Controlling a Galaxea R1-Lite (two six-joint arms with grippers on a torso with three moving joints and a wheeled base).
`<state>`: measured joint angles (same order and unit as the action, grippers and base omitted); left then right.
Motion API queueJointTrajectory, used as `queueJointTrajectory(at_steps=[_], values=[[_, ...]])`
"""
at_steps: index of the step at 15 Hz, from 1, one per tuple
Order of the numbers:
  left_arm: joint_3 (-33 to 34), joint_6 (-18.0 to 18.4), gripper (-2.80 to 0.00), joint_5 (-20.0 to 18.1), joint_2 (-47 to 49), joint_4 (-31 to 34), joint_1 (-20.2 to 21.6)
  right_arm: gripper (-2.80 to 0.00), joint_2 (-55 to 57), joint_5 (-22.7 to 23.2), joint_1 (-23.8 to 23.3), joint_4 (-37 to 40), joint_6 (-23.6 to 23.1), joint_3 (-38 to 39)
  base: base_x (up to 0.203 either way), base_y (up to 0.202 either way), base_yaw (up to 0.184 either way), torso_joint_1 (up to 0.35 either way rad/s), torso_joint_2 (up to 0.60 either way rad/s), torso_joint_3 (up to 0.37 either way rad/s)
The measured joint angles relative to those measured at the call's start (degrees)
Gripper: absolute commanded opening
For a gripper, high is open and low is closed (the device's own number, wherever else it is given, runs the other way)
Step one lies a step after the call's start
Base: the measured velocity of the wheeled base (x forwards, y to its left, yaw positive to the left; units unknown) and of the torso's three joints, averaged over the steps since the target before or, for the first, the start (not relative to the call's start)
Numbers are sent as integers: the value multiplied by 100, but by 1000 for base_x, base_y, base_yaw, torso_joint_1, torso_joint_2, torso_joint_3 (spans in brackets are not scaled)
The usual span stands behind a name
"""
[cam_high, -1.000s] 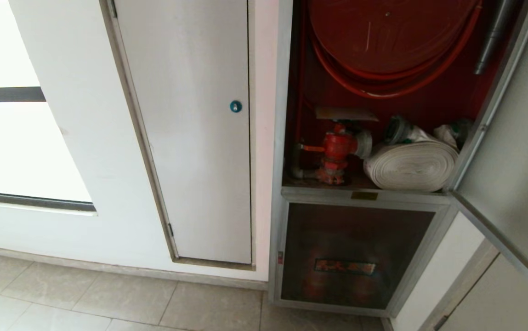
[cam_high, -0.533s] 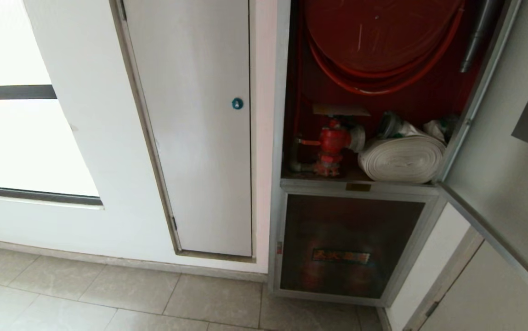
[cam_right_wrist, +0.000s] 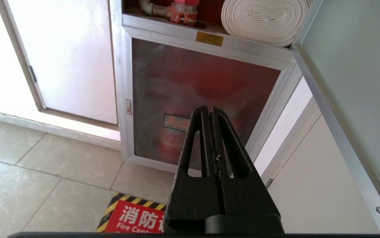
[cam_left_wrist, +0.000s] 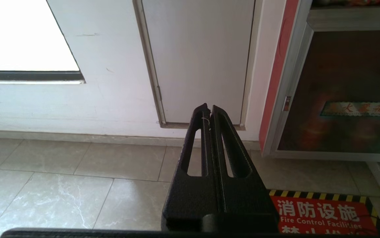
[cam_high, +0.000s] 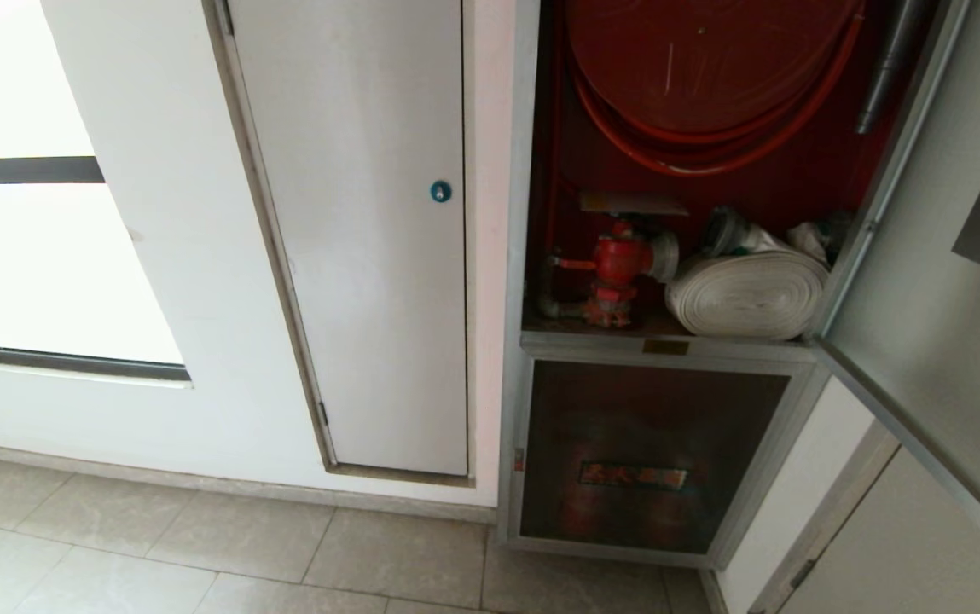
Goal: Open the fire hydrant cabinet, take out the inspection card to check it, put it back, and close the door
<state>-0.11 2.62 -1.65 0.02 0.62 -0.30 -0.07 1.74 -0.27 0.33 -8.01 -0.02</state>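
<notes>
Nothing but the camera has shifted slightly since a second ago. Both grippers, left [cam_left_wrist: 209, 109] and right [cam_right_wrist: 208, 110], hang low with jaws closed and empty. Far right, the door [cam_high: 942, 281] of the fire hydrant cabinet [cam_high: 517, 256] stands wide open; the inspection card isn't visible, so a blind reach risks snagging the rolled hose [cam_high: 745, 294].

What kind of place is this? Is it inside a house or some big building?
Probably a hallway in a big public building, not a house. The fire hydrant cabinet in the wall stands open, with a red valve and a rolled white hose inside, and a red fire-control sign lies on the tiled floor.
</notes>
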Motion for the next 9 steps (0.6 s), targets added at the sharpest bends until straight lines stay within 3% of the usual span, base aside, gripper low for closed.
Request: queueJointTrajectory(at_steps=[9], values=[[-5, 8, -280, 1, 0, -2, 1, -280, 0, -18, 0, 11, 335, 0, 0, 0, 0, 0, 0, 0]])
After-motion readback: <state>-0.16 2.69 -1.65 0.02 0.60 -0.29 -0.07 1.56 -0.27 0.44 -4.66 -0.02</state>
